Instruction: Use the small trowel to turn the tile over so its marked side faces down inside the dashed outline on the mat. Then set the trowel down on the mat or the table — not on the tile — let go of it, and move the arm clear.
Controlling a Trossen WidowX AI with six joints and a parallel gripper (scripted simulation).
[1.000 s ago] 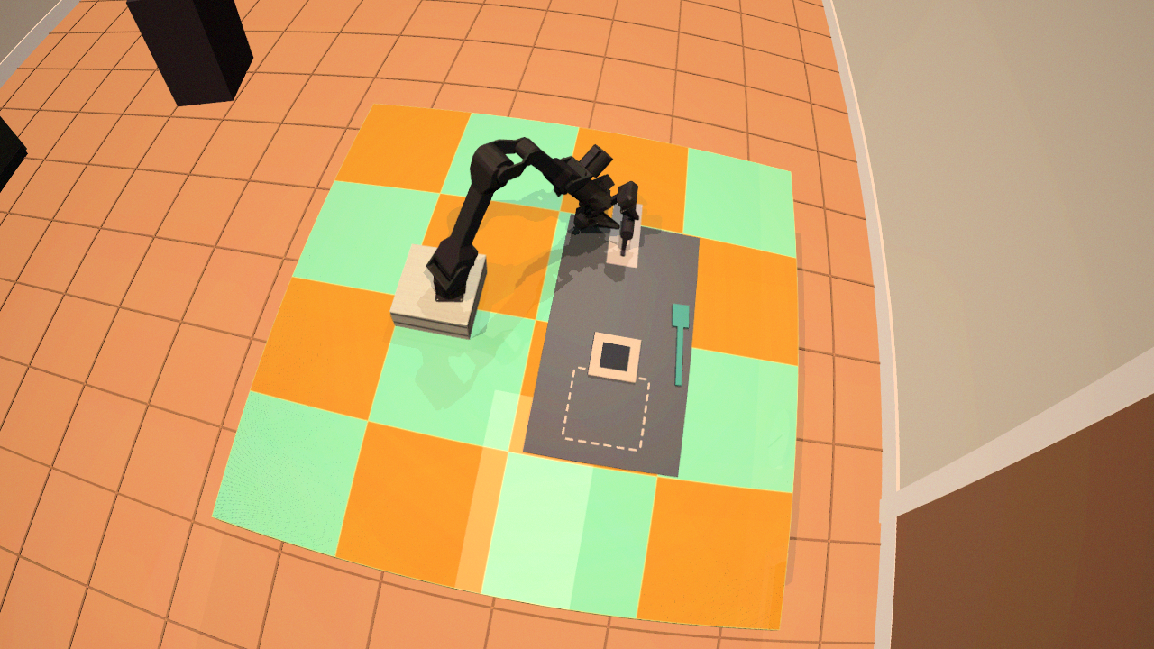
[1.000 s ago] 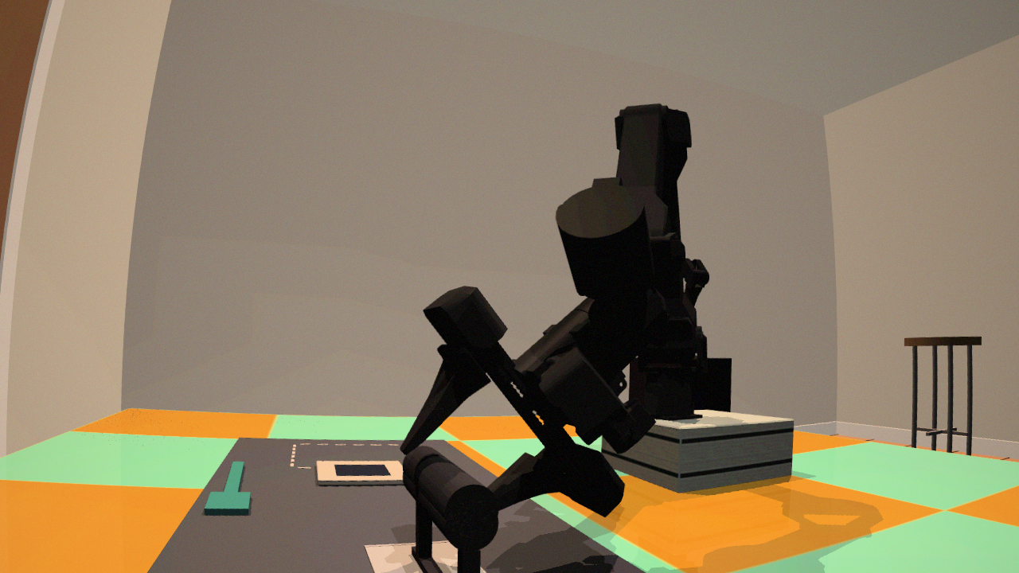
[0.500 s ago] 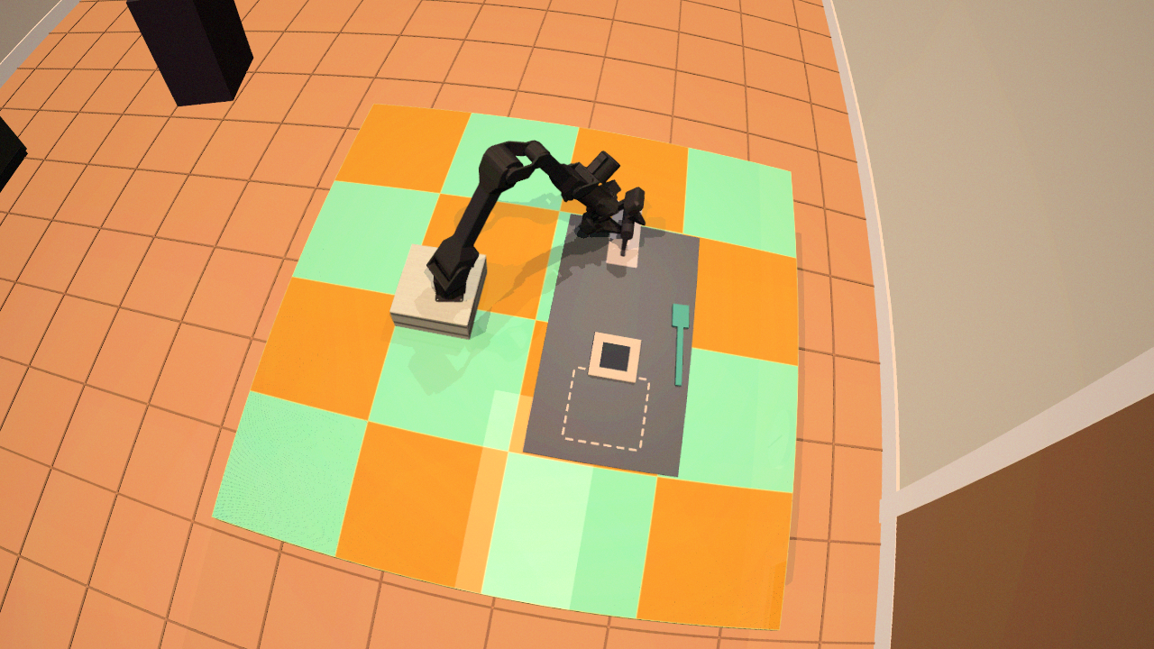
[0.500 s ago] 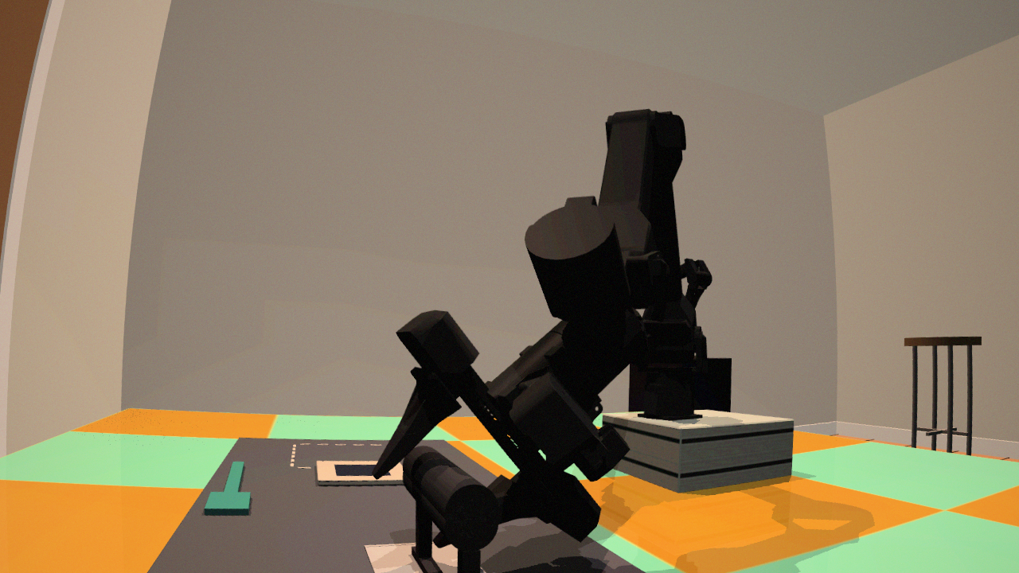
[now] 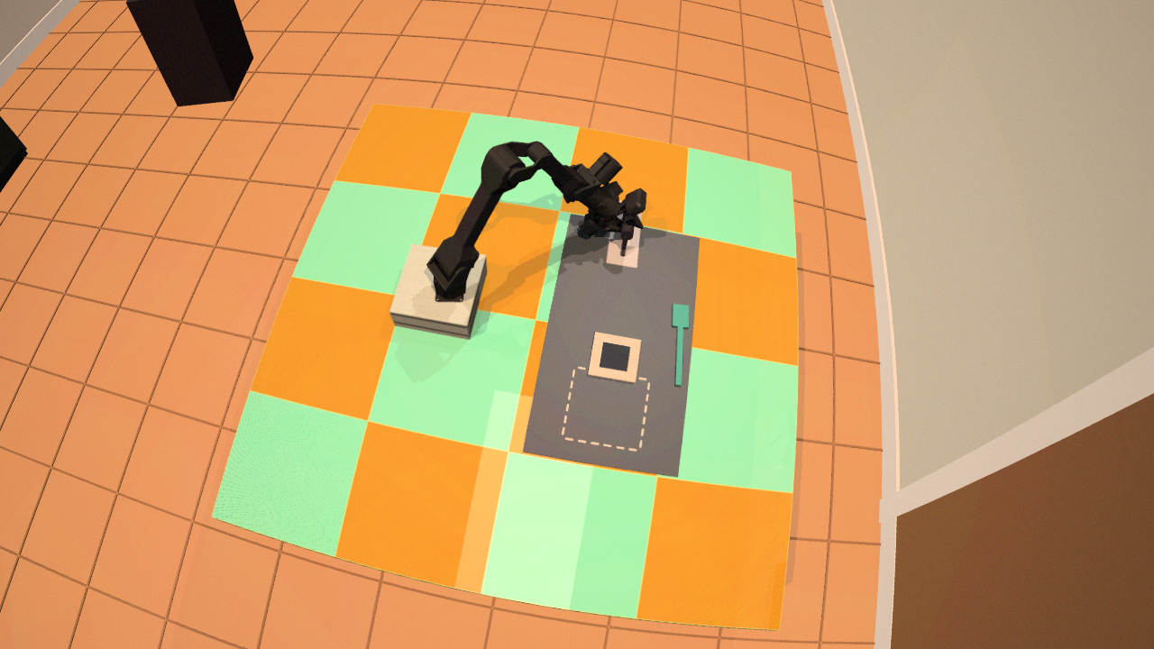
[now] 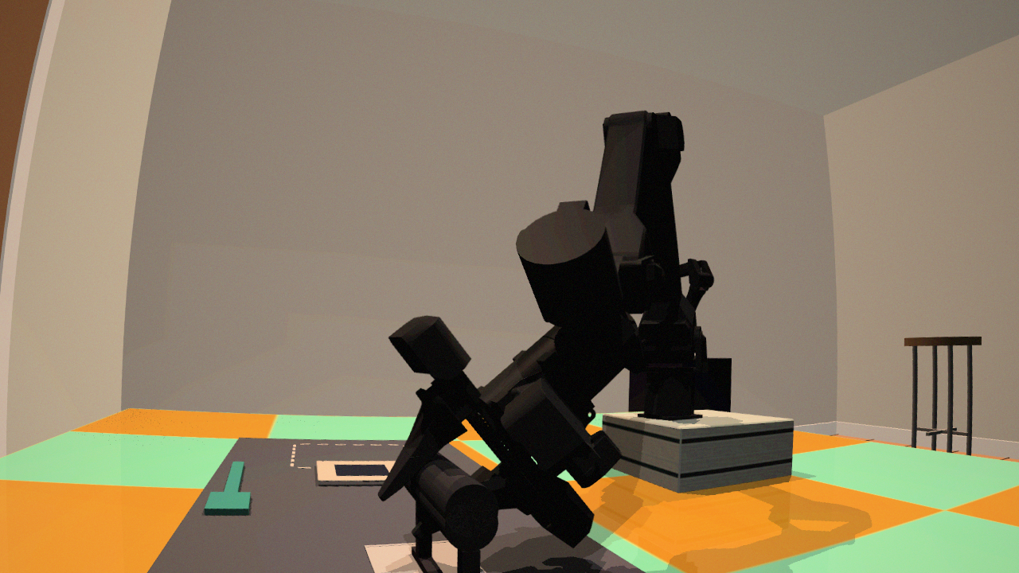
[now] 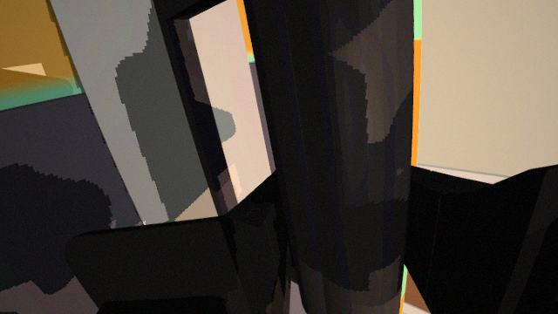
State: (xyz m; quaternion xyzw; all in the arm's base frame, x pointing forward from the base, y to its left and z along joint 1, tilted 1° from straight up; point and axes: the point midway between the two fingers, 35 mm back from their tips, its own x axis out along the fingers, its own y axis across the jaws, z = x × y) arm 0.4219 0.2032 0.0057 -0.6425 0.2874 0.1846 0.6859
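Black-handled trowel clasped in gripper — top view: tile seen marked-side up, left of teal spatula.

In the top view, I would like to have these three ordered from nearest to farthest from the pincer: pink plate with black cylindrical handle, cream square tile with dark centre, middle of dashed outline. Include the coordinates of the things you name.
1. Pink plate (image 5: 631, 260) (image 6: 388, 559) (image 7: 227, 78): at the pincer (image 5: 616, 233) (image 6: 435, 490) (image 7: 323, 171).
2. Tile (image 5: 615, 356) (image 6: 360, 470): mid-mat.
3. Dashed outline (image 5: 568, 403) (image 6: 293, 456): lower end, mostly beyond the tile.
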